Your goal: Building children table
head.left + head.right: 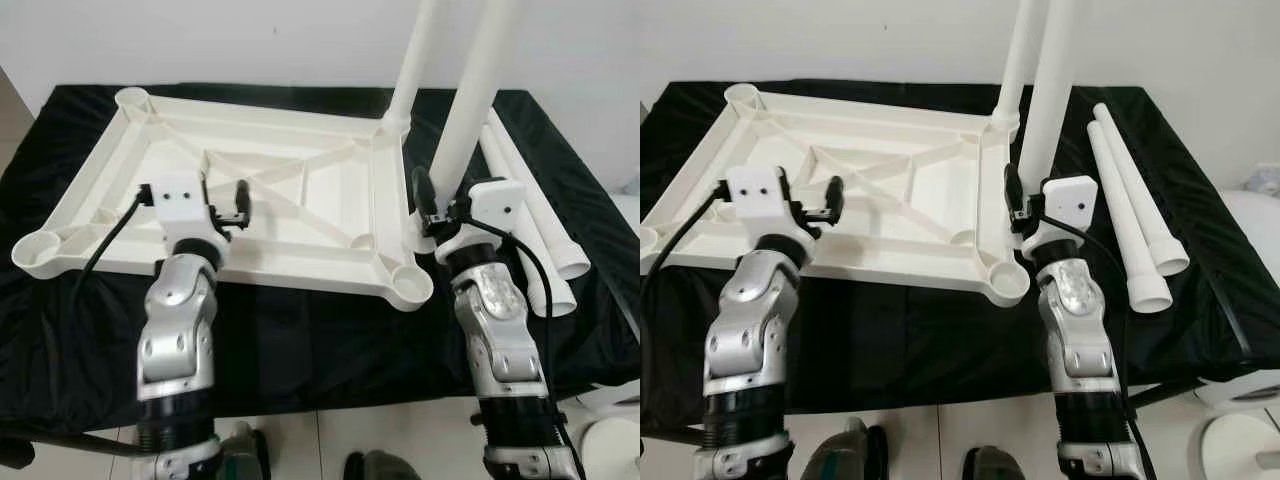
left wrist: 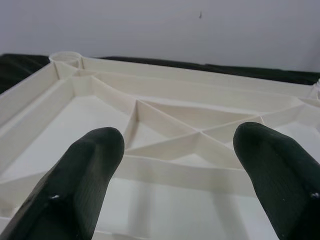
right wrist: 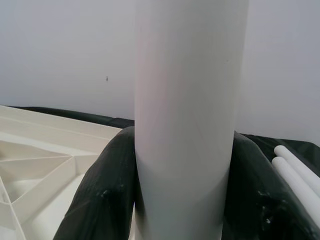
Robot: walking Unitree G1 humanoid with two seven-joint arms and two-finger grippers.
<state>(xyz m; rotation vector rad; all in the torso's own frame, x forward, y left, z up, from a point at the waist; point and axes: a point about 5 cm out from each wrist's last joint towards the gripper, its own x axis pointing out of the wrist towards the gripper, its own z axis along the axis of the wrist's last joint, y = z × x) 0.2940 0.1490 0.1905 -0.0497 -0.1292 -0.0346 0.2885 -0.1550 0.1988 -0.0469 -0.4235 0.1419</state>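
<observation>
A white plastic table top (image 1: pixel 100 190) lies upside down on a black cloth, ribs facing up. One white leg (image 1: pixel 415 60) stands upright in its far right corner socket. My right gripper (image 1: pixel 445 205) is shut on a second white leg (image 1: pixel 470 100), held upright just beyond the near right corner socket (image 1: pixel 412 285). In the right wrist view both black fingers (image 3: pixel 105 195) press against this leg (image 3: pixel 185 100). My left gripper (image 1: pixel 222 205) hovers open over the near left part of the table top, with nothing between its fingertips (image 2: pixel 95 150).
Two more white legs (image 1: pixel 540 230) lie side by side on the black cloth (image 1: pixel 330 340) at the right. A white wall stands close behind the table. A round white object (image 1: pixel 615 440) sits on the floor at the lower right.
</observation>
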